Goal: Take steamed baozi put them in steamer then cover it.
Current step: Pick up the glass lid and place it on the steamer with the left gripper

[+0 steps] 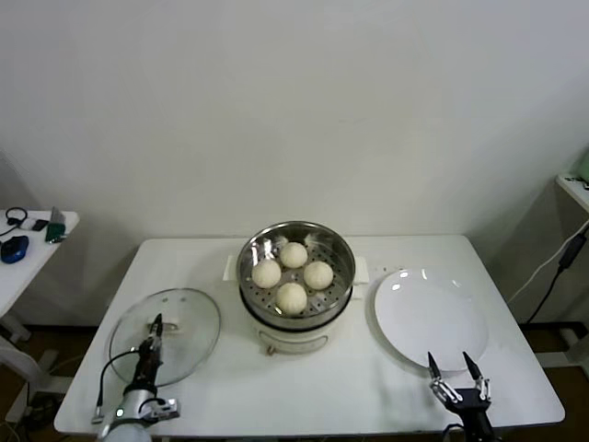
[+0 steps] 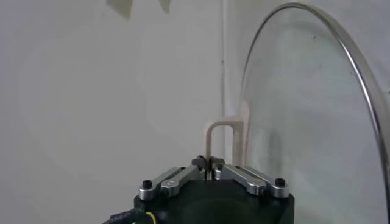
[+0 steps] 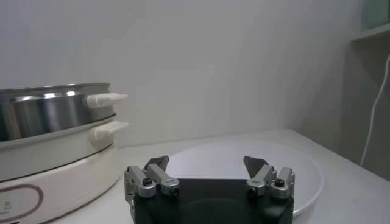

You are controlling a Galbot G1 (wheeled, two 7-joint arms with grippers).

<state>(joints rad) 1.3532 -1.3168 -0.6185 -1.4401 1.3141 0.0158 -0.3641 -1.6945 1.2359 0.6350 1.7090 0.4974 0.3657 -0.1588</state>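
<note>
The steel steamer [image 1: 247,261] stands on its cream-white base [image 1: 294,339] at the table's middle. Four baozi lie on its perforated tray: one at the back [image 1: 294,254], one left [image 1: 267,273], one right [image 1: 318,274], one at the front [image 1: 292,297]. The pot is uncovered. A round glass lid [image 1: 189,322] lies on the table to its left. My left gripper [image 1: 157,323] is over the lid, shut on the lid's cream loop handle [image 2: 219,137]; the left wrist view shows the gripper [image 2: 208,162] and the glass [image 2: 317,122]. My right gripper [image 1: 451,361] is open and empty at the near edge of the white plate [image 1: 431,318].
The empty white plate lies right of the steamer; it also shows in the right wrist view [image 3: 244,155], with the steamer [image 3: 49,112] beside it. A side table [image 1: 28,249] with small dark items stands far left. A cable [image 1: 552,276] hangs at the right.
</note>
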